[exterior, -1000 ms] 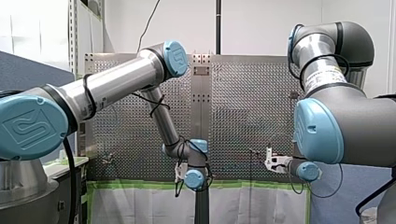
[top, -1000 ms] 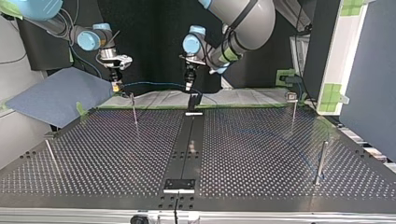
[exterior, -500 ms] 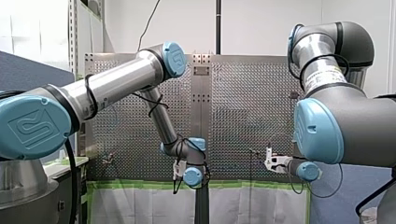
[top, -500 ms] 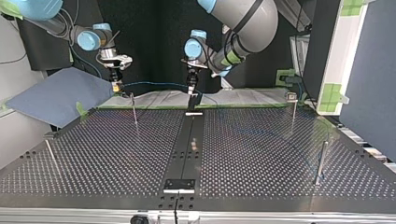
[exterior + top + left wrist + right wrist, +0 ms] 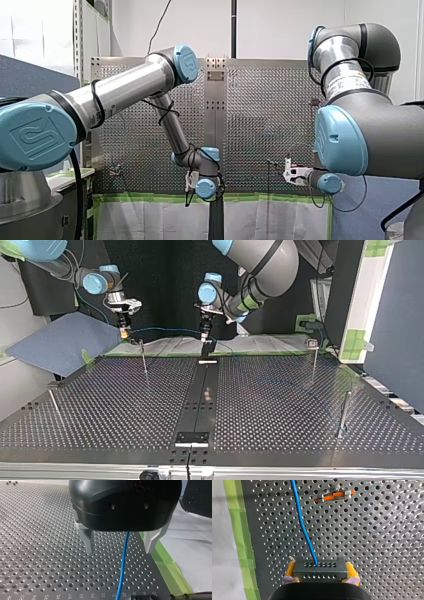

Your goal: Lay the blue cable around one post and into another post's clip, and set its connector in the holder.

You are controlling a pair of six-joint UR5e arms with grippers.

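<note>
My right gripper (image 5: 320, 578) is shut on the dark grey connector (image 5: 319, 568), its yellow pads on both sides. The blue cable (image 5: 303, 527) leaves the connector and passes beside an orange clip (image 5: 334, 495) on a post top. In the top view that gripper (image 5: 123, 333) hangs by a thin post (image 5: 143, 357), and the cable (image 5: 165, 330) spans across to my left gripper (image 5: 204, 336) above the black holder (image 5: 207, 348). My left gripper (image 5: 120, 551) stands open, with the cable (image 5: 123, 565) running untouched between its fingers (image 5: 88, 541).
More posts stand on the perforated table (image 5: 270, 405): one at the top view's far right (image 5: 314, 357), one nearer at the right (image 5: 343, 412), one at the near left (image 5: 54, 407). Green tape (image 5: 167, 567) edges the plate. A blue-grey sheet (image 5: 60, 342) lies off the top view's left.
My left arm has shifted a little toward the top view's right and its gripper has moved slightly forward toward the holder. My right arm and the connector have stayed put.
</note>
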